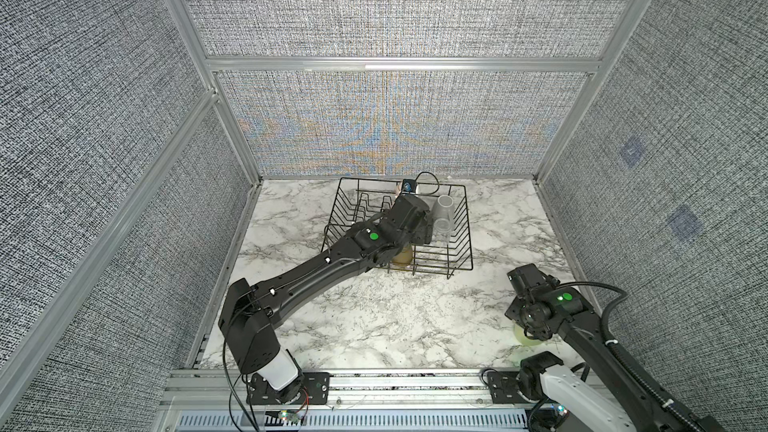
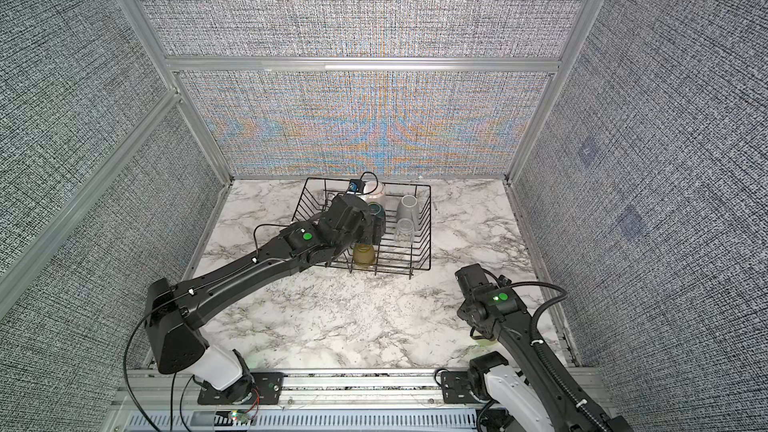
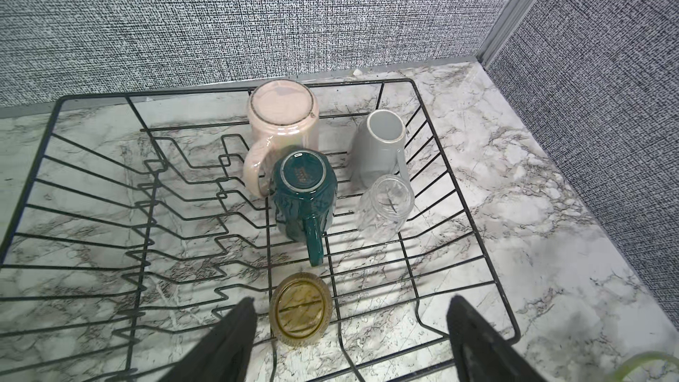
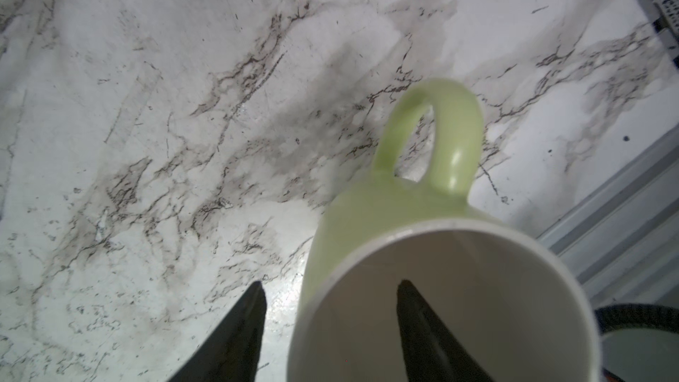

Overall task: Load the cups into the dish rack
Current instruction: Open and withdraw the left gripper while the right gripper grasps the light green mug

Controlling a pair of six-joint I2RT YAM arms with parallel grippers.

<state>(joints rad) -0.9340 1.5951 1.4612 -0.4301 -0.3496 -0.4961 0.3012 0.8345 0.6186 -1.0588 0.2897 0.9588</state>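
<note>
Your left gripper hangs over the rack with jaws wide apart, above the amber glass. Your right gripper straddles the green mug wall, one finger inside, not clamped yet. Mug stands on the table, well apart from the rack.

- You are working on one flat white marble-pattern tabletop with grey veins, seen whole in both top views.
- The black wire dish rack sits directly on it at the back, about midway across, close to the rear edge and turned slightly askew.
- The pale yellow-green glazed mug, which has a loop handle, stands mouth up near the front right corner, well apart from the rack. In a top view you see only a sliver of it.
</note>
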